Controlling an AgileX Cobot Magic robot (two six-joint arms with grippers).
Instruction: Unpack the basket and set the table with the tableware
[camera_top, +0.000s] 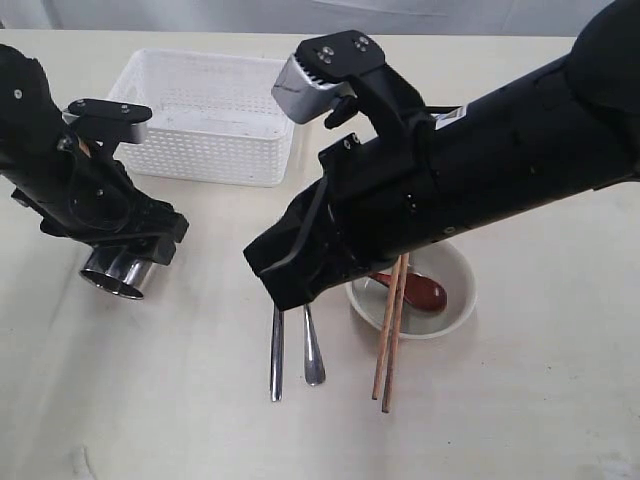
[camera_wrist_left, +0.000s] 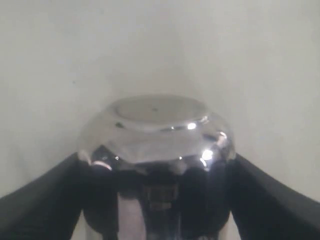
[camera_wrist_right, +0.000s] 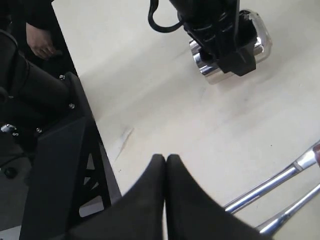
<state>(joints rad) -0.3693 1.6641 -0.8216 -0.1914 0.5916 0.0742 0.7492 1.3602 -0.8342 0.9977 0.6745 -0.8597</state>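
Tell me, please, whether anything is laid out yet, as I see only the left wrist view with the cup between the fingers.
Observer: Yes, a bowl stands right of the middle in the exterior view, with the spoon inside it.
Operator: Thank you. And the chopsticks?
Observer: The chopsticks lie side by side across the bowl's rim, one end down on the table.
Operator: Where is the right gripper, please?
Observer: The right gripper is shut on nothing and hangs well above the level of the steel cutlery, which lies left of the bowl.
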